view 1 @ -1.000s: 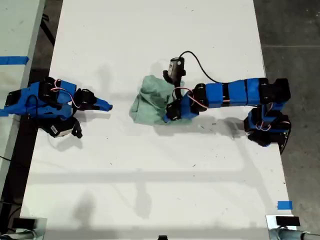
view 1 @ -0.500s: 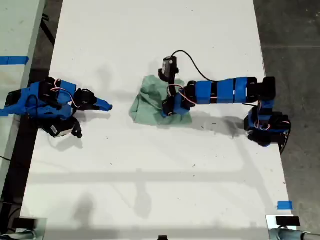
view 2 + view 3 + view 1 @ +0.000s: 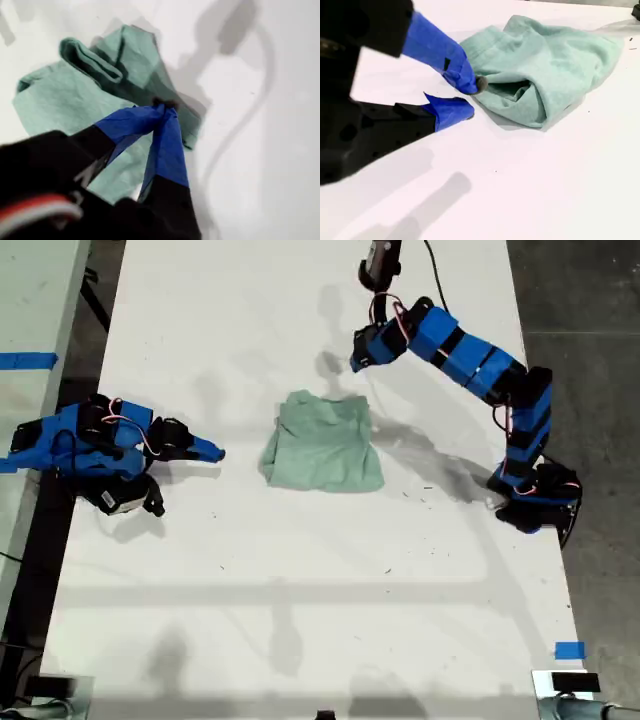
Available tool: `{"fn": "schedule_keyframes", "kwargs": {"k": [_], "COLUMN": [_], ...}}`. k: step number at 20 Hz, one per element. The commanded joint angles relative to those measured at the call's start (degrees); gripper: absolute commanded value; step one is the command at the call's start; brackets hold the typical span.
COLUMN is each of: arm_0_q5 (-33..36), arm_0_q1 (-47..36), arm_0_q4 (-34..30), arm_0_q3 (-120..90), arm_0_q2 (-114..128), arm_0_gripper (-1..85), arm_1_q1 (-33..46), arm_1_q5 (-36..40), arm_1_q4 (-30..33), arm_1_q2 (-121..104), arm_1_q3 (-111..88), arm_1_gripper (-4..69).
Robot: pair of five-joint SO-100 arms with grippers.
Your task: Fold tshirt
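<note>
The pale mint-green tshirt (image 3: 320,445) lies bunched into a rough square near the middle of the white table (image 3: 300,590). My first gripper (image 3: 358,358) hangs raised above the table, beyond the tshirt's far edge toward the exterior view's top. Its blue fingers meet at the tips (image 3: 162,105) with nothing between them, and the tshirt (image 3: 55,105) lies below. My second gripper (image 3: 212,452) rests low at the exterior view's left, apart from the cloth. Its jaws (image 3: 471,99) stand slightly open and empty, pointing at the tshirt (image 3: 555,55).
A second table with a strip of blue tape (image 3: 28,361) runs along the exterior view's left edge. Another blue tape mark (image 3: 568,650) sits near the table's lower right corner in that view. Dark floor (image 3: 590,300) lies past the table's right edge there.
The first gripper let go of the tshirt, rose and swung away toward the exterior view's top. The cloth now lies flatter. The second arm has not moved.
</note>
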State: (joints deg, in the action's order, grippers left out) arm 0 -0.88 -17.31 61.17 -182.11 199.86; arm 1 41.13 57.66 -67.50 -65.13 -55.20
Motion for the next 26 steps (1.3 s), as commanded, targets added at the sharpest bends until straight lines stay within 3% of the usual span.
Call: {"fn": "schedule_keyframes", "kwargs": {"k": [1, 7, 12, 15, 18, 20, 21, 25, 26], "arm_0_q5": [-0.3, -0.5, -0.4, -0.9, -1.0, -0.6, -0.6, -0.9, -0.9], "arm_0_q1": [0.5, 2.5, 5.2, 9.9, 9.3, 8.7, 8.8, 9.0, 8.9], "arm_0_q4": [0.2, 0.4, 0.4, 0.4, 0.5, 0.5, 0.5, 0.6, 0.6], "arm_0_q3": [-0.5, -0.4, -0.4, -0.4, -0.4, -0.4, -0.4, -0.3, -0.3], "arm_0_q2": [5.7, 6.0, 6.0, 6.0, 6.2, 6.2, 6.2, 6.3, 6.3], "arm_0_gripper": [5.2, 18.5, 16.5, 17.0, 16.8, 16.8, 16.8, 16.8, 16.8], "arm_1_q1": [-0.5, -9.4, -19.0, -24.9, -29.3, -30.8, -31.0, -29.5, -29.7], "arm_1_q5": [1.1, -8.4, -21.4, -31.0, -41.1, -46.2, -48.7, -52.1, -55.3], "arm_1_q4": [-3.7, -0.3, 0.6, 4.7, 7.9, 1.8, -5.3, -5.4, -5.3], "arm_1_q2": [-13.3, -47.8, -73.7, -86.0, -104.5, -120.5, -131.4, -130.0, -130.5], "arm_1_q3": [-4.5, -42.5, -69.8, -87.4, -107.5, -116.5, -120.4, -120.4, -120.4], "arm_1_gripper": [-1.7, -1.7, -1.7, -1.7, -1.7, -1.7, -1.7, -1.2, 3.8]}}
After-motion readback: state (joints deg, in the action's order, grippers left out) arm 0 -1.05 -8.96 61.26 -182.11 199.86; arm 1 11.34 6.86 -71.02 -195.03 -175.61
